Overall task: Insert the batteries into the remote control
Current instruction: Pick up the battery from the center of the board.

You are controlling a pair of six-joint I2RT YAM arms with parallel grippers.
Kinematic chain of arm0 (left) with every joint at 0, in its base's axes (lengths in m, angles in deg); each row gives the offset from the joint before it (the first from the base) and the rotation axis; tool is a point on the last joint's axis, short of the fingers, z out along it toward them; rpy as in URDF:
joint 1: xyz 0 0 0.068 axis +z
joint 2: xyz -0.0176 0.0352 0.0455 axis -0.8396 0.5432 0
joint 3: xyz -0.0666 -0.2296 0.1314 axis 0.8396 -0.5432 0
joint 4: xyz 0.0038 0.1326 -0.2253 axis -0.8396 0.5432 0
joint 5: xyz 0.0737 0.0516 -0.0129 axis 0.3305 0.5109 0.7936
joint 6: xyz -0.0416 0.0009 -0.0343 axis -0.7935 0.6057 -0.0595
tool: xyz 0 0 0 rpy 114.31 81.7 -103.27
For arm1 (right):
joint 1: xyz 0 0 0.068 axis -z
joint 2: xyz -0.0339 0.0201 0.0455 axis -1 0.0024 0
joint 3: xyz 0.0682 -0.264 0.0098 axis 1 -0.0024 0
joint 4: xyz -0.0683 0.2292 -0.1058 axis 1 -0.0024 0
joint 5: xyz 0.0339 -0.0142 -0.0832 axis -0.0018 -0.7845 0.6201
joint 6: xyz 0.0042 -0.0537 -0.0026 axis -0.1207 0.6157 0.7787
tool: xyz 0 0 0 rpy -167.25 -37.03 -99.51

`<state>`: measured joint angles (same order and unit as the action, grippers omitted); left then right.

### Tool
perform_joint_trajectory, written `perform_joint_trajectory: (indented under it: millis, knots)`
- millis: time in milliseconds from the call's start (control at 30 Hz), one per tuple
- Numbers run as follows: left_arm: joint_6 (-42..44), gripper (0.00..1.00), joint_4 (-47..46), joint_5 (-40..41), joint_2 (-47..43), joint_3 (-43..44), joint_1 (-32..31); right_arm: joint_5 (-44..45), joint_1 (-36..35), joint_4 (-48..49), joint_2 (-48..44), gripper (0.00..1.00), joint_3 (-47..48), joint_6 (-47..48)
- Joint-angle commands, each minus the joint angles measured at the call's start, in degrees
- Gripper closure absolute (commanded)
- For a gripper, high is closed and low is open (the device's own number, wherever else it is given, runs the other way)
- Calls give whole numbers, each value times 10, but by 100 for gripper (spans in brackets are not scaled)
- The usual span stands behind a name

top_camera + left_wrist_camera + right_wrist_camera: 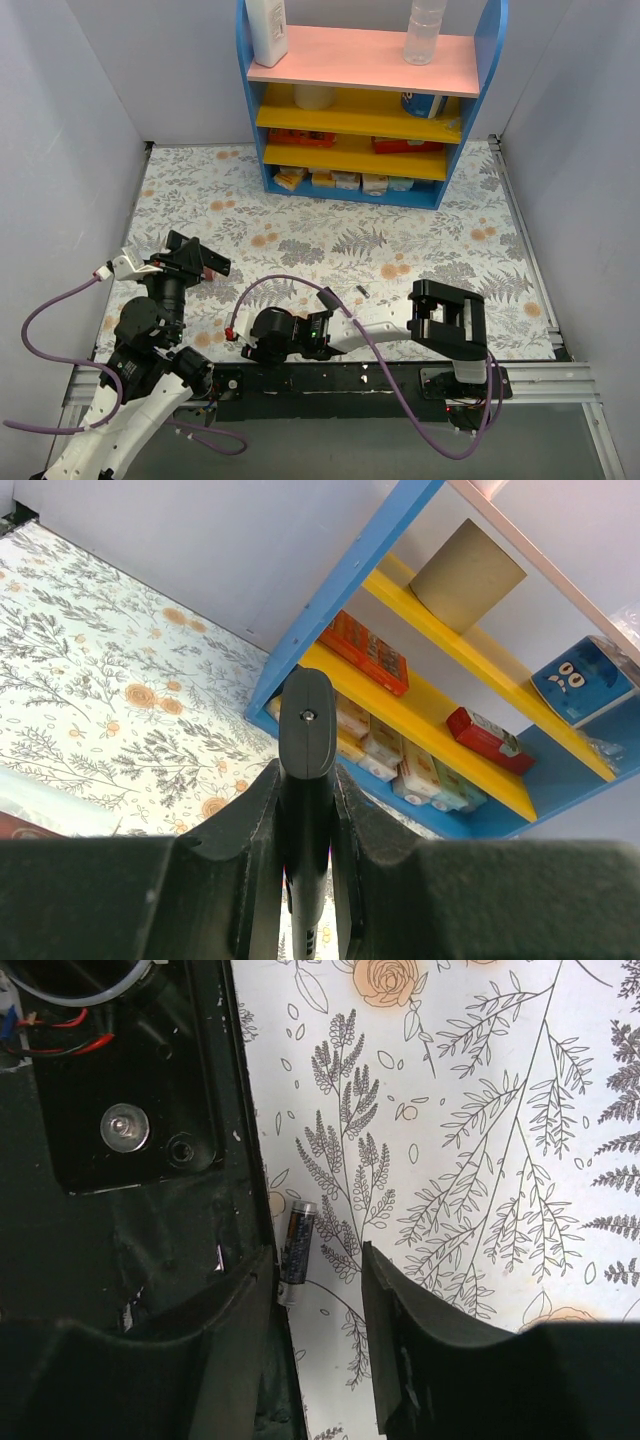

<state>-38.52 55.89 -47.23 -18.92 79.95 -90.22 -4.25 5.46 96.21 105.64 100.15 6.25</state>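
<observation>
My left gripper (pixel 198 260) is raised over the left of the floral mat and is shut on the remote control (pixel 307 720), a slim black bar that stands up between its fingers (pixel 240 830) in the left wrist view. My right gripper (pixel 255 342) is folded back low near the table's front edge and is open. In the right wrist view a small dark battery (pixel 297 1250) lies on the mat between the open fingers, right against the left finger (pixel 240 1300). A second tiny dark battery (pixel 362 291) lies on the mat further right.
A blue shelf unit (pixel 360 100) with pink and yellow shelves, boxes and bottles stands at the back; it also shows in the left wrist view (pixel 330 610). The black base plate (pixel 130 1160) borders the battery. Purple cables (pixel 270 283) loop over the front. Grey walls enclose the sides.
</observation>
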Motion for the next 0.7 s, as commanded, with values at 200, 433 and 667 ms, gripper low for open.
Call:
perform_joint_trajectory:
  millis: [200,433,667]
  knots:
    - [22,100,-6,1,0,-6,2,46,-8,-38,36,61,45,9]
    - [23,100,-11,-5,3,-11,3,67,-7,-47,32,82,29,8]
    - [25,100,-14,-8,9,-11,3,109,14,-55,-22,95,-47,-13]
